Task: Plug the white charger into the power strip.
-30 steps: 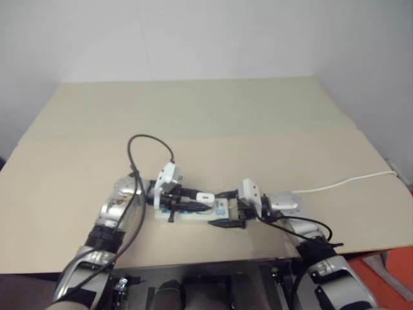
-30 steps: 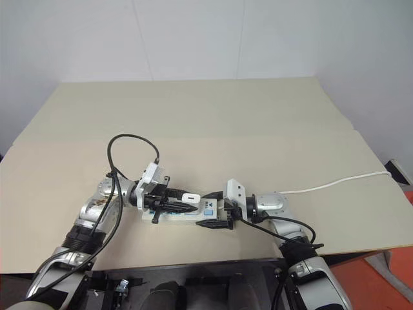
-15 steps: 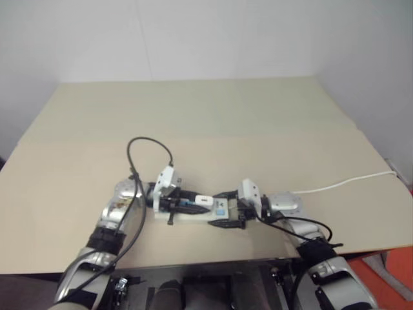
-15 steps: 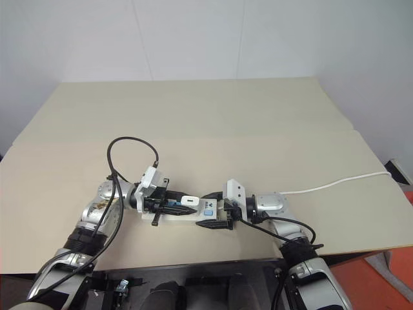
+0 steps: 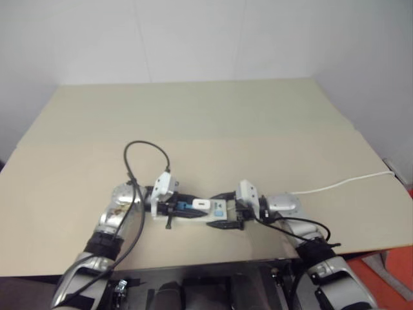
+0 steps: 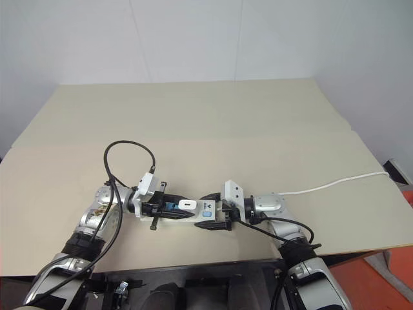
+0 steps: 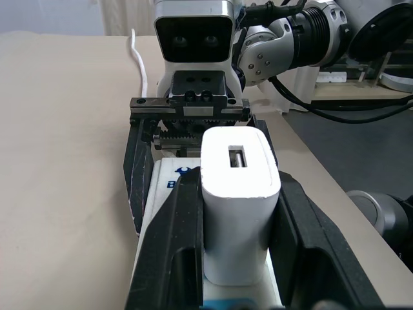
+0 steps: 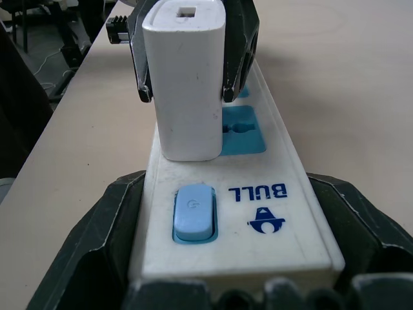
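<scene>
Setting: pale beige tabletop [image 5: 213, 123] against a plain white wall; all activity sits near the tabletop's front edge.

Left end effector [image 7: 233, 258]: the two black fingers [image 7: 184, 252] are clamped on the flanks of the white charger [image 7: 237, 200]. It comes in from the robot's left, pointing toward the right and roughly level.

Charger: stands upright on the power strip [image 8: 239, 187], long axis vertical, its base down against the strip's top face, on the socket next to the switch. The top face, with a small rectangular port, points up. From the right wrist view the base meets the strip surface; whether the prongs are fully seated cannot be told. In the head views the charger [image 5: 200, 204] sits over the right half of the strip.

Right end effector [image 5: 227, 210]: fingers straddle the switch end of the strip, one on each long side, gripping it. It points toward the left, facing the left end effector along the strip.

Power strip: lies flat, long axis running left to right, in line with both end effectors. The blue switch [image 8: 193, 213] is at the right end, with the printed logo beside it; a blue socket face [image 8: 242, 132] shows beside the charger. A thin white cord [image 5: 348, 182] trails right across the tabletop toward its right edge.
</scene>
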`<state>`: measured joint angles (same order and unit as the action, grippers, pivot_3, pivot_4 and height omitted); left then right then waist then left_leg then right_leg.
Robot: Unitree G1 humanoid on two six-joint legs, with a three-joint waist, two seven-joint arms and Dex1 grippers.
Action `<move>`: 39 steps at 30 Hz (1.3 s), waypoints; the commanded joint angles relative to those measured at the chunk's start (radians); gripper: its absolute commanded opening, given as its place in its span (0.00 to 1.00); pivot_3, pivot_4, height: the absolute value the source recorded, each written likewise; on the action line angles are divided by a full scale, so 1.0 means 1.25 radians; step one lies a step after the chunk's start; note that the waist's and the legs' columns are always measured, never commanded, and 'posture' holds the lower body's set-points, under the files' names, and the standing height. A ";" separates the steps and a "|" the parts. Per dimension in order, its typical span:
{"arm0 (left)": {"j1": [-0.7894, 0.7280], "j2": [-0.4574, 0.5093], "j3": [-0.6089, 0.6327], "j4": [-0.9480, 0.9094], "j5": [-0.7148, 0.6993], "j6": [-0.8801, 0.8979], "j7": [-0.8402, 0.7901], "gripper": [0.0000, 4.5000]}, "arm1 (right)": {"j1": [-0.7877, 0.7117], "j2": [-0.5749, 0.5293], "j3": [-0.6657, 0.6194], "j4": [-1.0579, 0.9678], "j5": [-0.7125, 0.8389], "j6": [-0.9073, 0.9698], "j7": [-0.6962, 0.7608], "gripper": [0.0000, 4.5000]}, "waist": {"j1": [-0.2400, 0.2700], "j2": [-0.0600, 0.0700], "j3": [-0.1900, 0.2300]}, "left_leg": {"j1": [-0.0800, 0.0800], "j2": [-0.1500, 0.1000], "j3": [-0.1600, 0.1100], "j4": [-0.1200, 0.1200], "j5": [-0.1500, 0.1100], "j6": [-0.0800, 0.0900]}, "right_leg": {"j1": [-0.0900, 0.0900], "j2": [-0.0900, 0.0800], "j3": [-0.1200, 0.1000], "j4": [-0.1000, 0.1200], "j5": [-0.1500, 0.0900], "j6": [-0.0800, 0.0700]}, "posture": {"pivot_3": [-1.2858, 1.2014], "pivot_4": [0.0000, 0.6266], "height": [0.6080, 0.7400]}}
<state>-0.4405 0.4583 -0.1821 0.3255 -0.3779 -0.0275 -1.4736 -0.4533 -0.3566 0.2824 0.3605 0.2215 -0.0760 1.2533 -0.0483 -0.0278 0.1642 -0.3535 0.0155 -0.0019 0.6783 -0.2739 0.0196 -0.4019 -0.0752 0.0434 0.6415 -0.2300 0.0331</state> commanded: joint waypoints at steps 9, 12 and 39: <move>0.078 0.063 -0.018 0.016 0.063 0.012 0.035 0.43 | 0.006 -0.033 -0.008 0.008 -0.016 0.020 0.008 0.76 | 0.000 0.003 -0.002 | 0.000 0.000 0.000 -0.001 0.000 0.000 | 0.000 0.000 0.000 0.000 0.000 0.000 | 0.52 0.24 1.00; 0.068 0.069 -0.016 0.019 0.059 0.016 0.034 0.64 | 0.005 -0.030 -0.005 0.005 -0.015 0.021 0.007 0.76 | 0.006 0.008 -0.006 | 0.000 -0.001 0.000 -0.001 0.000 0.000 | 0.000 -0.001 0.000 -0.001 0.000 0.000 | 0.52 0.24 1.00; 0.106 0.427 0.282 -0.211 -0.107 0.225 -0.048 1.00 | 0.151 -0.301 -0.231 -0.300 0.140 0.088 0.054 0.99 | 0.019 0.003 0.001 | -0.023 0.000 -0.004 0.000 -0.002 0.001 | -0.019 -0.002 -0.002 -0.009 -0.001 0.002 | 0.52 0.24 1.00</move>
<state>-0.3131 0.9623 0.1166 0.0953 -0.4821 0.2471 -1.5303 -0.2727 -0.7102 0.0476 0.0411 0.3473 0.0156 1.3205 -0.0250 -0.0241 0.1650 -0.3822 0.0155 -0.0071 0.6780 -0.2765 0.0207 -0.4252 -0.0772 0.0408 0.6300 -0.2312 0.0350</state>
